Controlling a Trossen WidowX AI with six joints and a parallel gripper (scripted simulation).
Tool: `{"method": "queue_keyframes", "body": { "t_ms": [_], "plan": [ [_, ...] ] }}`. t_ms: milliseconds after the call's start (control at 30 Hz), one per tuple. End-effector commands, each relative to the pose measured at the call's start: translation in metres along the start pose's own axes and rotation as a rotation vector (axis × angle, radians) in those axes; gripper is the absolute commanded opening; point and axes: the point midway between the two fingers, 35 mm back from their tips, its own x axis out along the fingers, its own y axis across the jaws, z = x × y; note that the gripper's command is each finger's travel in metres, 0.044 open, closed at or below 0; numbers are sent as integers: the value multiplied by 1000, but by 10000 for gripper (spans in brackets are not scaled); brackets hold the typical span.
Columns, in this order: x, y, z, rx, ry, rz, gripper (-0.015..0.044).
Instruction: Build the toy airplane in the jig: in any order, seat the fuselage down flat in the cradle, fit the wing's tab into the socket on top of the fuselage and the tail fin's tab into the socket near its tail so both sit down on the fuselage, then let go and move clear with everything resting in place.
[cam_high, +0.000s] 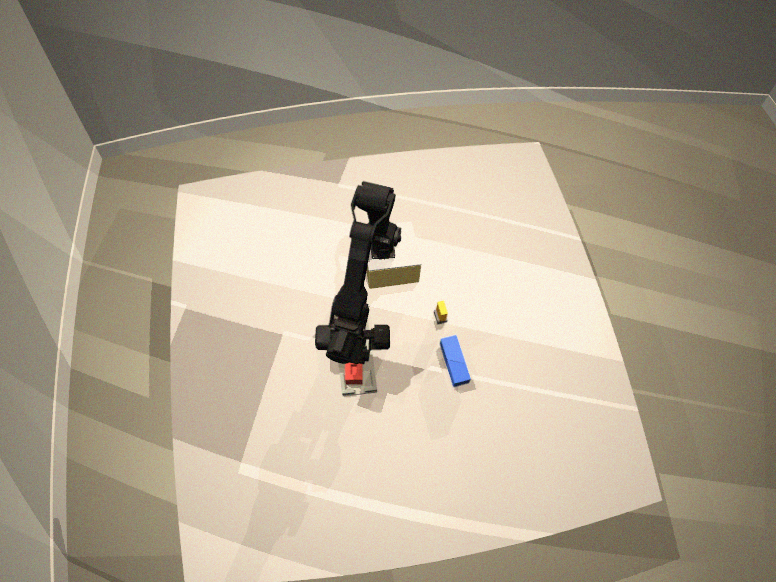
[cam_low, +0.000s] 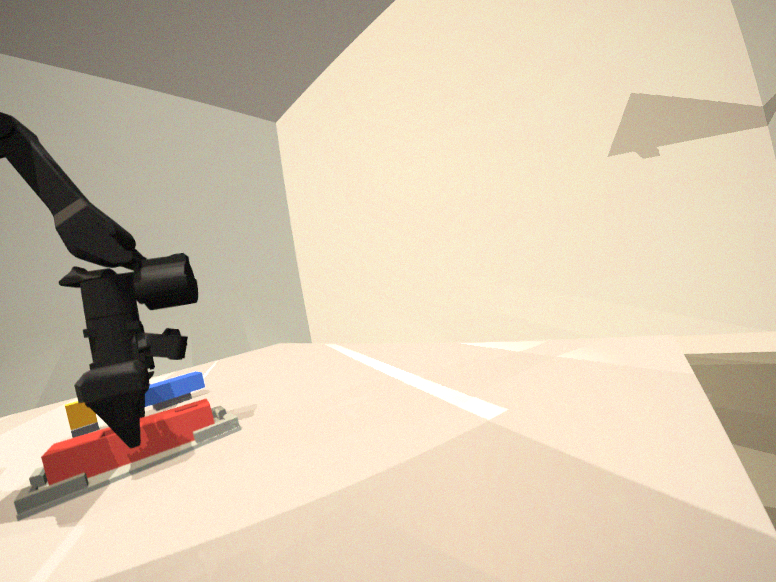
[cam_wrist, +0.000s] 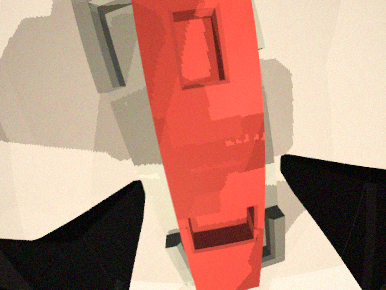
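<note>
Red fuselage (cam_high: 353, 374) (cam_low: 172, 432) (cam_wrist: 212, 107) lies in the grey jig (cam_high: 369, 386) (cam_low: 216, 432) (cam_wrist: 92, 60), between its end guides; looks seated. Hand (cam_low: 130, 446) (cam_wrist: 213, 176) open wide, fingers either side of the fuselage, apart from it in the wrist view; nothing held. Both sockets empty. Handling, my guess: fuselage light, stiff, smooth, not fragile; if it needs a nudge, grip the flat sides mid-length. Blue block (cam_high: 455, 360) (cam_low: 175, 386), likely the wing: take across its narrow width, near the middle. Yellow piece (cam_high: 441, 311) (cam_low: 81, 414), probably the fin: small, easy to tip, pinch the flat faces. Hard to see: arm covers part of the fuselage from above; wrist view crops both fuselage ends; underside contact hidden; tabs not clear.
</note>
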Motion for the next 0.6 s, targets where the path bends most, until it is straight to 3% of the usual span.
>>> {"method": "queue_keyframes", "body": {
  "t_ms": [0, 200, 400, 567],
  "plan": [
    [0, 0, 0, 0, 0, -1, 440],
    [-3, 0, 1, 0, 0, -1, 440],
    [-95, -1, 2, -2, -4, -2, 440],
    [-108, -1, 3, -2, -4, -2, 440]
  ]
}}
